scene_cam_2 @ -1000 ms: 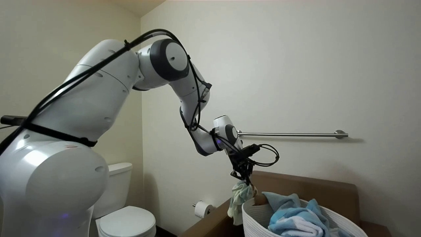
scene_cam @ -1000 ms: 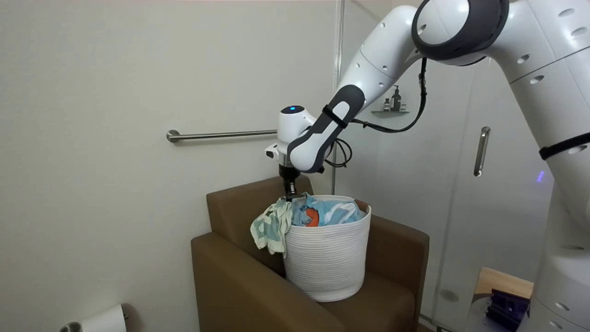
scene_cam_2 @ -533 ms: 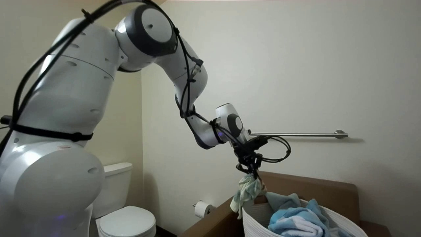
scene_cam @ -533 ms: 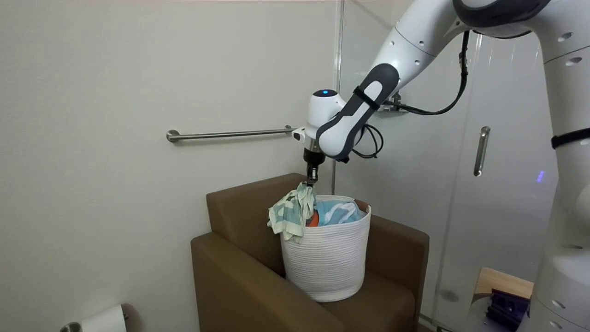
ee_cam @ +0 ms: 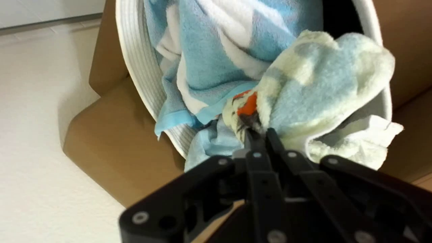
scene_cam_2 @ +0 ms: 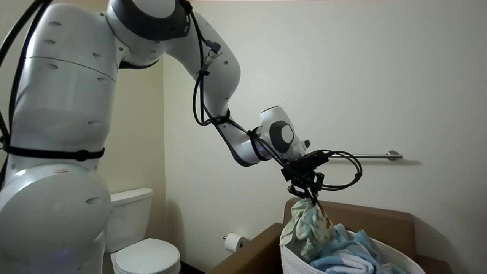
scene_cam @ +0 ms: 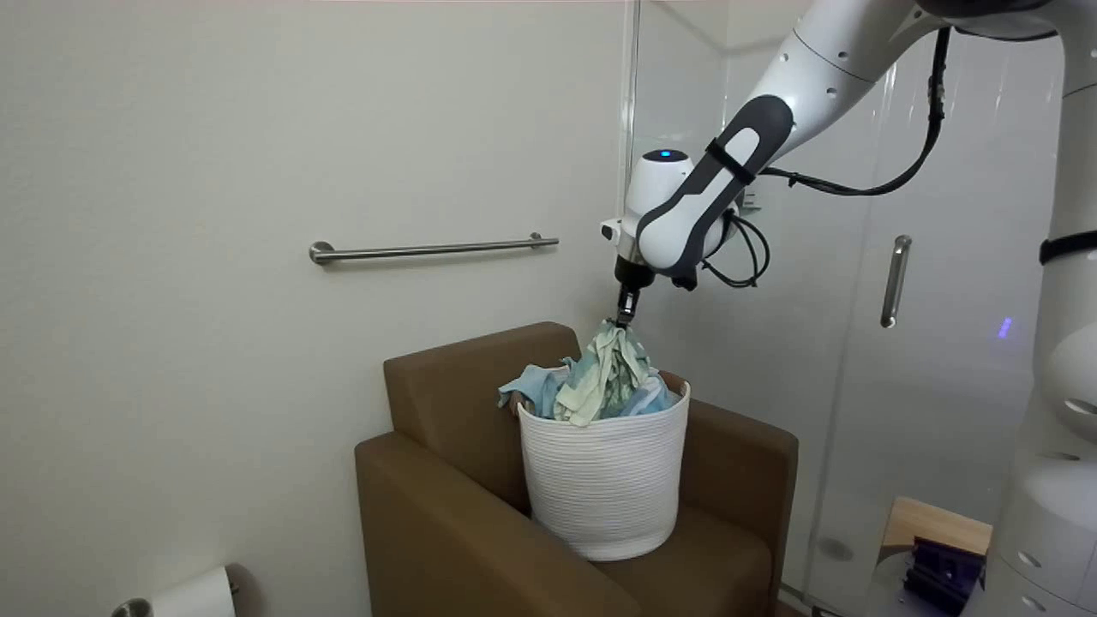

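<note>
1. Drawn nearly all the way together at the hand (ee_cam: pixel 261 134), with a gathered fold of the green-and-cream cloth (ee_cam: pixel 314 94) pinched in its tip.
2. Hanging from that pinch over the mouth of the white basket (scene_cam: pixel 608 488), with lower folds close over the blue towel (ee_cam: pixel 212 64) inside; in the wrist view, reaching out past the rim at right. Impossible to tell whether touching it there.
3. Could slip loose through too small a bite, with most of the weight dangling below; likeliest on a jerk or a sudden snag.
4. Could catch that outlying end on the rim, then tilt or drag the basket on the seat of the brown armchair (scene_cam: pixel 480 548).
5. Could bring part of the blue towel up too, by lying so near under the tip; hard to see whether caught in the same pinch.
6. Could push more fabric over the rim, given a blue corner (scene_cam: pixel 536 387) draped across it at left in an exterior view.
7. Could bump the hand into the armchair's back or the towel bar (scene_cam: pixel 428 251) through swinging too wide or too low.
</note>
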Robot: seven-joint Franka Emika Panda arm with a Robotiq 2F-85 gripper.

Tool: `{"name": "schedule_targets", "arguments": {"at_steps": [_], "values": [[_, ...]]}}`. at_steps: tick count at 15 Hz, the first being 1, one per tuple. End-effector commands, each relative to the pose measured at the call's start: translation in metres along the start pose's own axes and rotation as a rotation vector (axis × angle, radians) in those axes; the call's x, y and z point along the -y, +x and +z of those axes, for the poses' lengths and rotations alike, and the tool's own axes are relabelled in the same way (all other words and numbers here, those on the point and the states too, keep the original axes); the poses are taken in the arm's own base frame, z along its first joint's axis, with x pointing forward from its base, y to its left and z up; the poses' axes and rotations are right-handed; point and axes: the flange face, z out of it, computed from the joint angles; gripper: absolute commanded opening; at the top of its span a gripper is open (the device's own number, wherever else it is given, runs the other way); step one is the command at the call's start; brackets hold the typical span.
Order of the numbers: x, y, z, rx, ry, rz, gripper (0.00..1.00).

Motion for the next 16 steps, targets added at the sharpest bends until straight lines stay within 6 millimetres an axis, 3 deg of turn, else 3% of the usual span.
{"name": "schedule_targets", "arguments": {"at_steps": [1, 4, 12, 16], "values": [[-0.015, -0.009, 0.004, 0.001, -0.007, 0.073, 0.01], [-0.020, 0.006, 0.019, 0.012, -0.002, 0.065, 0.01], [-0.013, 0.083, 0.085, 0.011, 0.019, -0.023, 0.01], [-0.011, 0.100, 0.103, 0.011, 0.022, -0.041, 0.01]]}}
